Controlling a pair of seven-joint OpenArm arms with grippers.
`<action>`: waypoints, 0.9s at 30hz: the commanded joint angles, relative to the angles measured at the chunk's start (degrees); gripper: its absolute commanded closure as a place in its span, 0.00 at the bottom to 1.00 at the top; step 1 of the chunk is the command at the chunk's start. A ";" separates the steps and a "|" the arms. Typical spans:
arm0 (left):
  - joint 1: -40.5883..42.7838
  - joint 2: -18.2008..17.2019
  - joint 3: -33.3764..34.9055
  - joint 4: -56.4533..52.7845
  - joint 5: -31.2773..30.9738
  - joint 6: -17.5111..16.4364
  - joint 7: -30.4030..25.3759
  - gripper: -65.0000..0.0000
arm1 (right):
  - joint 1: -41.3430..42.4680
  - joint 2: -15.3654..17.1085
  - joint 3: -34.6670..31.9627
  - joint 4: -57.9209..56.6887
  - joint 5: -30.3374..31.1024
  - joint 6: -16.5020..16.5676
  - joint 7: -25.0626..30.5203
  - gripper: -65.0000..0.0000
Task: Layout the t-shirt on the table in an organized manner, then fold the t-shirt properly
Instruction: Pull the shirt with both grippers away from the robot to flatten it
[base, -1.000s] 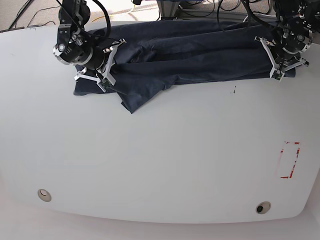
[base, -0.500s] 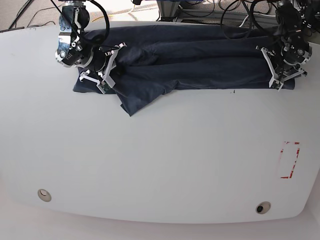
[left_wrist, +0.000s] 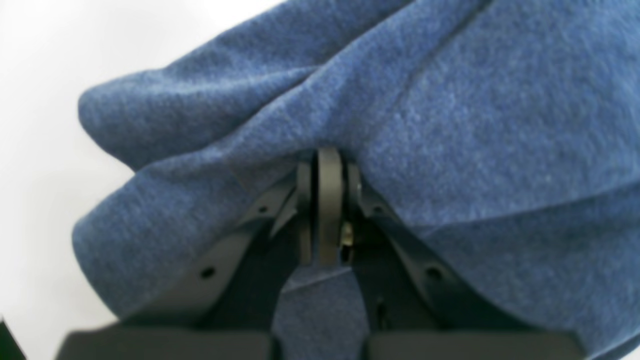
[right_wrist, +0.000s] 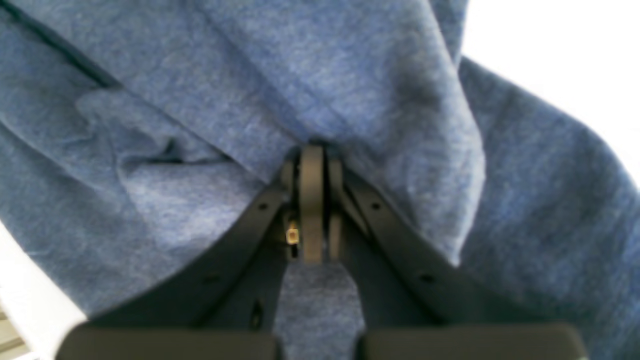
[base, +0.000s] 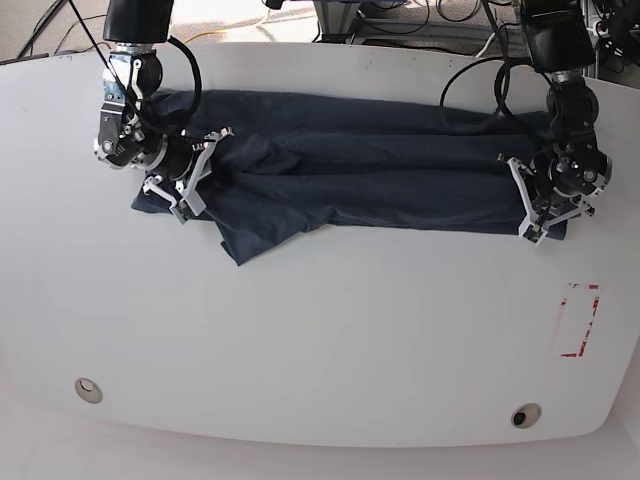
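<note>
Here the big white table (base: 320, 330) holds the dark blue t-shirt (base: 360, 180), which lies bunched in a long strip across the far part, with one loose flap hanging toward the near side. The left end effector (base: 540, 205) is clenched on the shirt's end at one side, and the right end effector (base: 185, 180) is clenched on the other end. A small red rectangle (base: 578, 320) is marked near the table's edge.

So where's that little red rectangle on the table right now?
In the base view the red rectangle sits near the table's right edge, below the left pincer and the t-shirt.
</note>
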 joint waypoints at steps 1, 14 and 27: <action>-1.18 0.24 1.27 -0.94 -0.29 -0.84 1.33 1.00 | 1.20 1.82 0.34 -1.16 -3.13 -1.01 -1.85 1.00; 0.31 0.41 4.26 3.20 -0.29 -0.84 1.68 1.00 | 4.19 6.04 0.16 -5.02 -3.21 -1.01 -1.41 1.00; 1.54 0.41 4.26 8.03 -0.29 -0.84 1.68 1.00 | 3.66 6.40 0.34 -1.68 -2.69 -1.01 -0.62 0.99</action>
